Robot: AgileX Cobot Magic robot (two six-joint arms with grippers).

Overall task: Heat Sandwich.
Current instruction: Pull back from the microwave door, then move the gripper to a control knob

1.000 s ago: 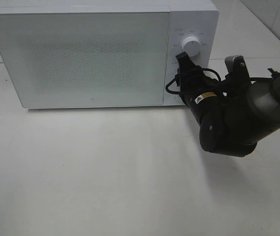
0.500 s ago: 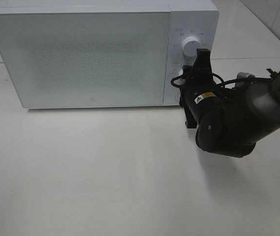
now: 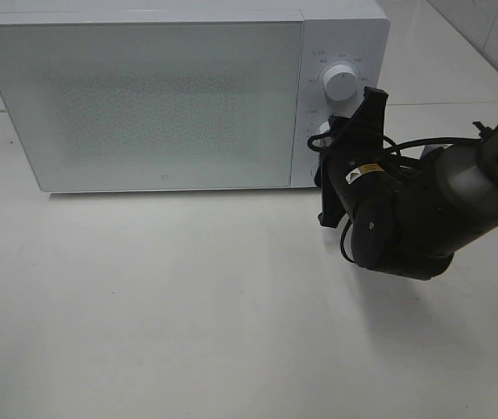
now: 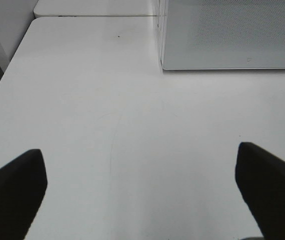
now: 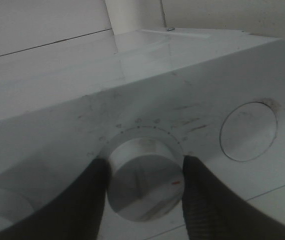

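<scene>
The sandwich is hidden; the white microwave (image 3: pixel 144 96) stands at the back of the table with its frosted door shut. My right gripper (image 3: pixel 328 144) reaches in from the right to the control panel, below the upper knob (image 3: pixel 341 83). In the right wrist view its two dark fingers (image 5: pixel 202 200) press on both sides of the lower knob (image 5: pixel 142 182), so the right gripper (image 5: pixel 145 187) is shut on it. My left gripper (image 4: pixel 142 200) hovers open over bare table, nothing between its fingers, in front of the microwave's corner (image 4: pixel 162 65).
A flat round button (image 5: pixel 247 131) sits on the panel beside the gripped knob. The white table (image 3: pixel 188 305) stretches in front of the microwave. The table's edge (image 4: pixel 7 75) and a wall run along one side in the left wrist view.
My right gripper has rolled clockwise at the wrist while staying on the lower knob; its finger bars now stand nearly upright. The left gripper has not moved.
</scene>
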